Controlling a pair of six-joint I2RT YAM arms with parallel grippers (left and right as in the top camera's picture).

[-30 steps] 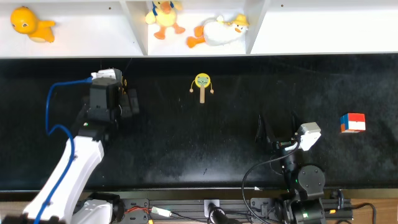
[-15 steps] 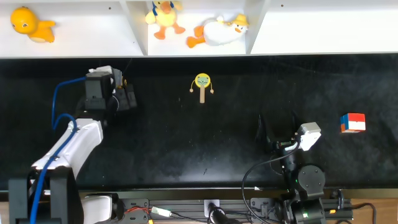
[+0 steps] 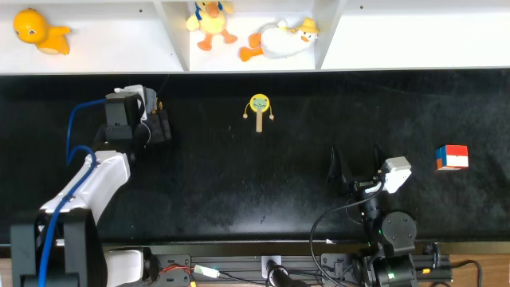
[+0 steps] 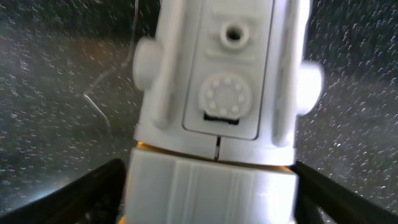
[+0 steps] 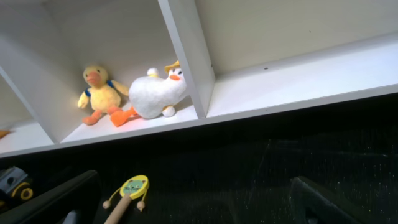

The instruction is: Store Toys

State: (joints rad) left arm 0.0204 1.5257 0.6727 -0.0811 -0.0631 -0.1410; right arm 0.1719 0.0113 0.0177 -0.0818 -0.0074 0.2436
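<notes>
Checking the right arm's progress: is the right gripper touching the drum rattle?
Apart. The top view shows a wide stretch of bare black table between the right gripper and the drum rattle.

Black surface [image 3: 263, 183] spans top view from 9 to 3 o'clock, fine pale speckle all over, faint lighter scuffs toward middle. Same speckled black in left wrist view [image 4: 56, 93], thin pale curved line [image 4: 87, 94] on it. Surface dark in right wrist view [image 5: 261, 174]. Along 6 o'clock edge of top view: dark rail [image 3: 231, 263], tangled cables [image 3: 203, 273], small white socket [image 3: 271, 261]. Wood-toned strip [image 3: 482, 267] at 5 o'clock corner.
</notes>
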